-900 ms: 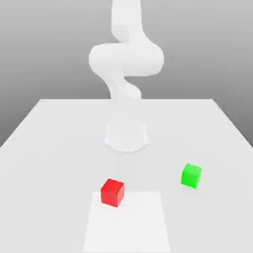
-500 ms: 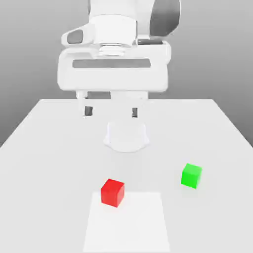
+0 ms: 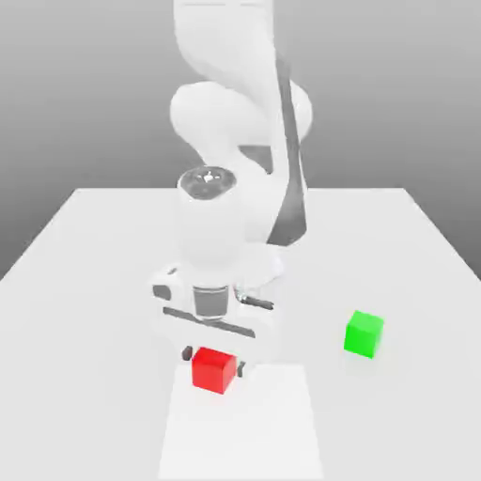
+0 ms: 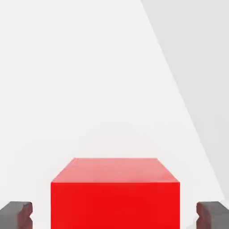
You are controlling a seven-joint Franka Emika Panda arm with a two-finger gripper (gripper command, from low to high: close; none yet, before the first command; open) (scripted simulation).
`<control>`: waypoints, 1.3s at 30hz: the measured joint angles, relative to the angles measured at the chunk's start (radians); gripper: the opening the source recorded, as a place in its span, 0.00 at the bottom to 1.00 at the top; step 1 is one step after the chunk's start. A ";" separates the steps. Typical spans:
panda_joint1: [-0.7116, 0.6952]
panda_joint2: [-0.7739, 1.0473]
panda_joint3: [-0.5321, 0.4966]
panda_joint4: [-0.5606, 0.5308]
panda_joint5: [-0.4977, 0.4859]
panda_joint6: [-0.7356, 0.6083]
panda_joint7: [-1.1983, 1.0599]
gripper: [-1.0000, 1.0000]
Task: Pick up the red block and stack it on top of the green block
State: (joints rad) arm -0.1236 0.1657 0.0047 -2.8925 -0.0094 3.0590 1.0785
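Note:
The red block (image 3: 214,370) rests on the white table, near the front and toward the exterior view's left. My gripper (image 3: 215,361) has come straight down over it, and its dark fingers (image 3: 188,354) stand open on two opposite sides of the cube, not yet touching it. In the hand view the red block (image 4: 115,197) sits squarely between the grey fingertips (image 4: 16,214) of the gripper (image 4: 114,215). The green block (image 3: 364,333) stands alone on the table toward the exterior view's right, about a hand's width from the red one.
The white table (image 3: 94,282) carries a paler rectangular patch (image 3: 241,427) at its front edge, just below the red block. The arm's bulky white links (image 3: 235,122) rise behind the hand, over the middle of the table.
The hand has dropped from high above the table down onto the red block and its fingers now flank it. Neither block has moved.

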 joint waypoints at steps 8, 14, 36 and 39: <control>-0.007 -0.111 0.009 -0.016 0.004 -0.095 -0.003 0.00; 0.045 -0.289 0.031 -0.040 0.040 -0.246 -0.026 0.00; 0.552 -0.450 0.333 -0.088 0.198 -0.359 -0.108 0.00; 0.519 -0.383 0.355 -0.084 0.149 -0.297 -0.075 0.00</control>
State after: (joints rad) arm 0.3953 -0.2168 0.3598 -2.9766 0.1397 2.7622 1.0031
